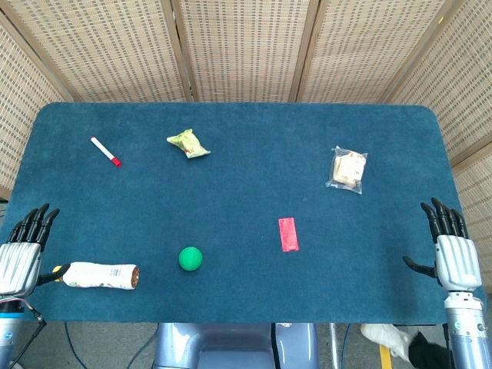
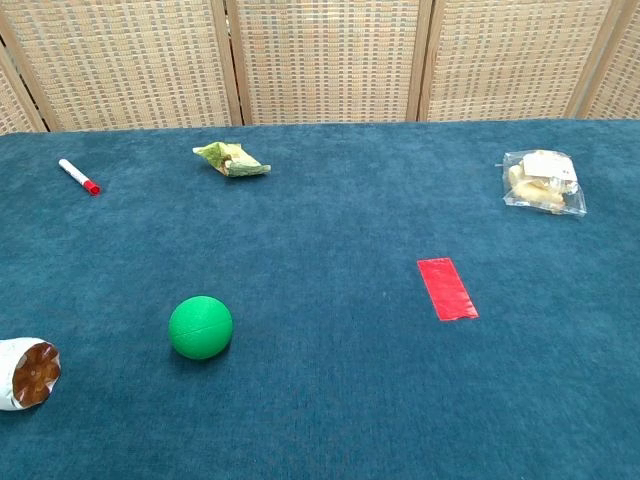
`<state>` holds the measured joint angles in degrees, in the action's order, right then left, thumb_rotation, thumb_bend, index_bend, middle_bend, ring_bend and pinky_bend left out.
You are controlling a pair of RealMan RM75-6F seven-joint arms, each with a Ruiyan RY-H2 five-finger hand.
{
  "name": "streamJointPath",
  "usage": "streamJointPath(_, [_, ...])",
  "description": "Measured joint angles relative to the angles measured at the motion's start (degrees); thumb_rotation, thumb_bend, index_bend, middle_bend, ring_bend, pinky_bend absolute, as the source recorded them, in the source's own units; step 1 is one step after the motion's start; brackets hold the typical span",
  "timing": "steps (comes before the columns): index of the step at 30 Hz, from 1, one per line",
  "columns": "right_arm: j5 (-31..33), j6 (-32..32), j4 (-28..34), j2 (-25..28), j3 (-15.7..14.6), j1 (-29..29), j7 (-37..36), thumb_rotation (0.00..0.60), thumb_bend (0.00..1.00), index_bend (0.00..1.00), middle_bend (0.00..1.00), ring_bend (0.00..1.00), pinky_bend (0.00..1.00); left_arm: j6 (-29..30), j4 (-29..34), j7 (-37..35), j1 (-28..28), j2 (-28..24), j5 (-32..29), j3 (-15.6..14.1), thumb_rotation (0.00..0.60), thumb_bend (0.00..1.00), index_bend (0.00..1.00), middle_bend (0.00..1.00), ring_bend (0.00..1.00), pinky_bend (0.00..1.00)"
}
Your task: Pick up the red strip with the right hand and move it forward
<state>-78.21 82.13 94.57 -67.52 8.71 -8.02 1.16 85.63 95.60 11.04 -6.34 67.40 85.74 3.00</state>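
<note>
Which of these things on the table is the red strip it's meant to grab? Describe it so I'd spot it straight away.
Look at the blue table, well back from the front edge and right of centre. There, right of the green ball, the red strip lies flat. It is the only flat, all-red rectangle; the marker far back on the left has just a red cap.
</note>
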Motion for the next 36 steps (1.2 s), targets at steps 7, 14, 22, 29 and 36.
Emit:
streamJointPath(7, [-0.2,0.0,-0.1,0.0,-0.2,0.1,-0.1,0.6,0.17,0.0,0.0,0.0,0.0,0.1,0.1,0.5,0.1,0.2,0.2,-0.2,0.6,0.05,0.0,0.0,0.0,0.12])
streamJointPath(14, [-0.8,0.3,0.2,0.3,-0.3,0.2,-0.6,0.6,0.17,0.0,0.0,0.0,0.0,0.3,0.2,0.6,0.1,0.2,0.4,-0.2,0.6,0.05,0.0,0.0,0.0,0.12])
streamJointPath(22, [-1.5,0.0,0.3,0.4,-0.6,0.1,-1.5,0.6,0.17,0.0,0.0,0.0,0.0,0.2,0.2,0.6,0.0,0.1,0.1,-0.1,0.6,0.05,0.0,0.0,0.0,0.12])
streamJointPath(29, [-1.7,-0.2,0.2,0.6,-0.7,0.1,-2.3,0.6,0.17,0.0,0.0,0.0,0.0,0.5,0.6,0.7,0.2,0.0,0.2,-0.1,0.6,0.05,0.0,0.0,0.0,0.12])
streamJointPath(36, [-2.2,-0.6,0.0,0.8,-0.9,-0.2,-2.9,0.6,0.17,0.0,0.0,0.0,0.0,0.4,0.7,0.7,0.1,-0.1,-0.1,0.0,0.6,0.05,0.0,0.0,0.0,0.12])
